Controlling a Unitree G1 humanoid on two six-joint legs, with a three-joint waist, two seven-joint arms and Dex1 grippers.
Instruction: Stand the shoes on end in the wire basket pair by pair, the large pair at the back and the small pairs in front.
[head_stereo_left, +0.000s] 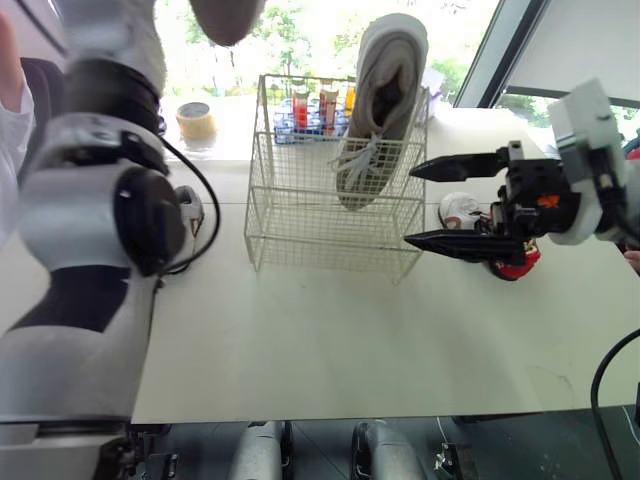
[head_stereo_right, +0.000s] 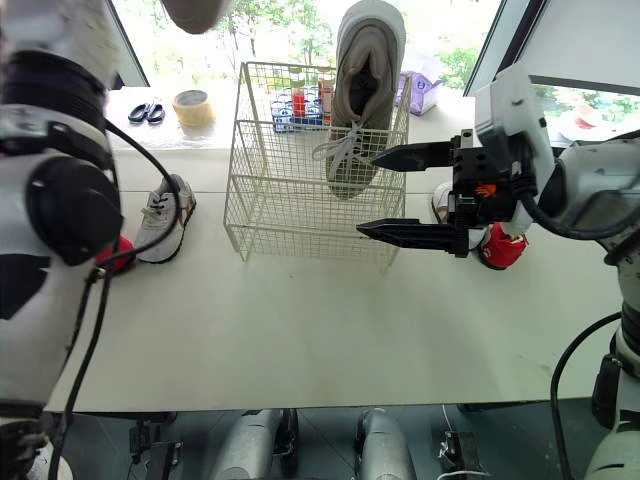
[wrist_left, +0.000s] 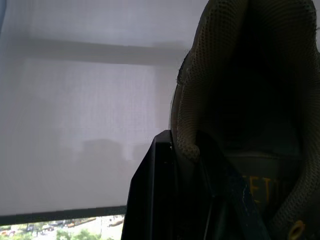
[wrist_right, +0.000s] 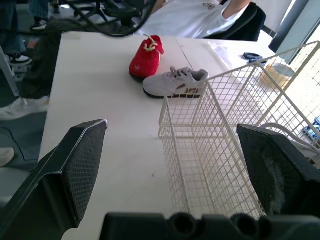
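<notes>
While my right gripper (head_stereo_left: 452, 204) gapes empty, my left gripper (wrist_left: 182, 150) clamps grey mesh shoe (wrist_left: 240, 75) by collar; laced mate (head_stereo_left: 385, 90) upright in wire basket (head_stereo_left: 300, 225).

A large shoe (head_stereo_right: 365, 90) is standing in the basket (head_stereo_right: 300, 215); small shoes (head_stereo_right: 162, 218) are lying left and right of it.
</notes>
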